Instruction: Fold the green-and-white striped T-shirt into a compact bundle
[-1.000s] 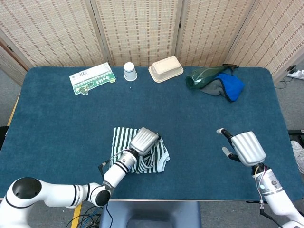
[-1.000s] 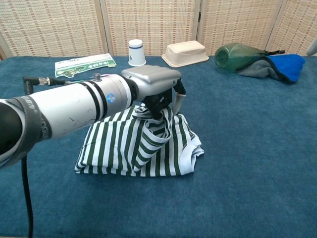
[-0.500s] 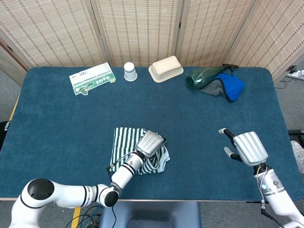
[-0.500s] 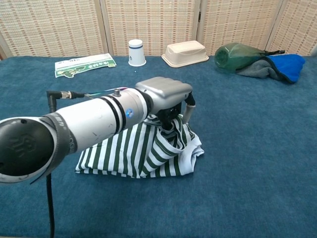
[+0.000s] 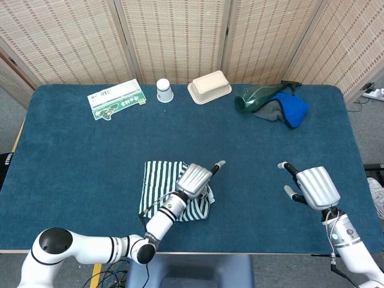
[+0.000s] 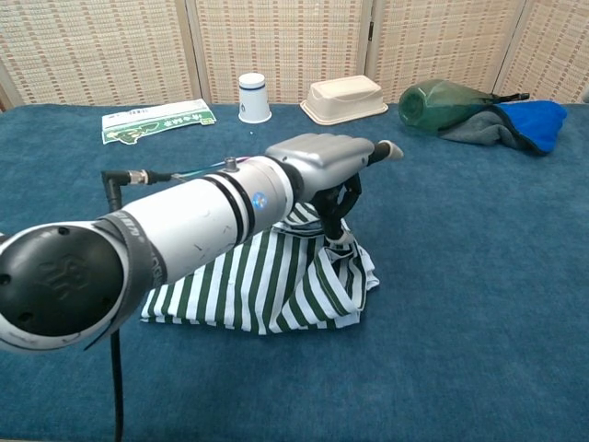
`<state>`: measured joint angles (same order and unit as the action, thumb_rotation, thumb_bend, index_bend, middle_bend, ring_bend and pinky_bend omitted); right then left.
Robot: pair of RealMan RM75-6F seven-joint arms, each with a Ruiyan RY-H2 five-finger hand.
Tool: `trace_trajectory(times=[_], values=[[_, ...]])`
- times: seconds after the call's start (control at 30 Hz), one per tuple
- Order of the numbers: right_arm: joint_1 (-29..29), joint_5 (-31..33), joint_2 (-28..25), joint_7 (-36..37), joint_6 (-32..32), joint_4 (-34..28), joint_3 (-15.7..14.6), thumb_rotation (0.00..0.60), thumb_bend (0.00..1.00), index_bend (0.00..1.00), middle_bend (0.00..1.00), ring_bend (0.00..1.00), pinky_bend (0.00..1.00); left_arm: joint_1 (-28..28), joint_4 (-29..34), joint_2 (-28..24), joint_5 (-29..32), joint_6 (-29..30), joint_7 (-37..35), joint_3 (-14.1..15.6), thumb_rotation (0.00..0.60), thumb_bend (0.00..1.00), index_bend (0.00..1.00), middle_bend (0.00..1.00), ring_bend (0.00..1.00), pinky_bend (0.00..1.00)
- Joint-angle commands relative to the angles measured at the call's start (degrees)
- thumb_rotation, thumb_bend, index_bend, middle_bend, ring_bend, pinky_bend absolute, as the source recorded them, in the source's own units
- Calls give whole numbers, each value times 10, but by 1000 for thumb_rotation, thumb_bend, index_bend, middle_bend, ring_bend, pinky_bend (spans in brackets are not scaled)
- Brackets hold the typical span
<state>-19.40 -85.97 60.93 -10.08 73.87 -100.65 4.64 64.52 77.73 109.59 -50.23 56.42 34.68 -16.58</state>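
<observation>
The green-and-white striped T-shirt [image 5: 159, 180] [image 6: 230, 290] lies partly folded near the front middle of the blue table [image 5: 72, 156]. My left hand [image 5: 195, 177] [image 6: 327, 164] hovers over the shirt's right side. One finger stretches out to the right, while the lower fingers [image 6: 339, 221] reach down and pinch a bunched fold at the right edge. My right hand [image 5: 313, 186] floats above the table at the front right, well apart from the shirt, fingers spread and holding nothing. It shows only in the head view.
Along the back edge stand a green-and-white packet [image 5: 116, 99], a paper cup [image 5: 164, 90], a beige lidded box [image 5: 209, 87], and a green bottle [image 5: 258, 97] lying on a blue-and-grey cloth [image 5: 291, 109]. Folding screens close off the back.
My left hand has carried the lifted fold rightward and lowered it over the shirt's right side. One finger has straightened out. The right hand has barely moved.
</observation>
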Motion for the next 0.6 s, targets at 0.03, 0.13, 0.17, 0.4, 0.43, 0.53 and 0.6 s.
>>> trace_trajectory(times=[0.03,0.13,0.17,0.4,0.43,0.53,0.6], values=[[0,0,-1,1,0,0,0,600,306,274,931,1000,1000,-13,2,2,-35,23,-37,-11,600,271,14,732,702,937],[0,-1,-1,2,1,0,2,600,305,274,931,1000,1000,-30,28,-22,-48,34,-52,-10,600,270,15,732,700,937],[0,-1,-1,2,1,0,2,600,305,274,931,1000,1000,-36,38,-32,-51,36,-54,-8,600,270,15,732,700,937],[0,-6,1,2,1,-2,2,600,305,274,931,1000,1000,-77,113,-117,-67,39,-49,28,600,271,17,732,700,936],[0,-6,1,2,1,-2,2,600,305,274,931,1000,1000,-82,119,-125,-68,38,-48,33,600,271,17,732,700,936],[0,-7,2,0,1,-4,3,600,305,274,931,1000,1000,-90,129,-144,-73,31,-36,54,600,271,17,731,700,935],[0,-7,2,-1,1,-5,3,600,305,274,931,1000,1000,-90,127,-148,-69,23,-18,66,600,270,17,731,700,935]])
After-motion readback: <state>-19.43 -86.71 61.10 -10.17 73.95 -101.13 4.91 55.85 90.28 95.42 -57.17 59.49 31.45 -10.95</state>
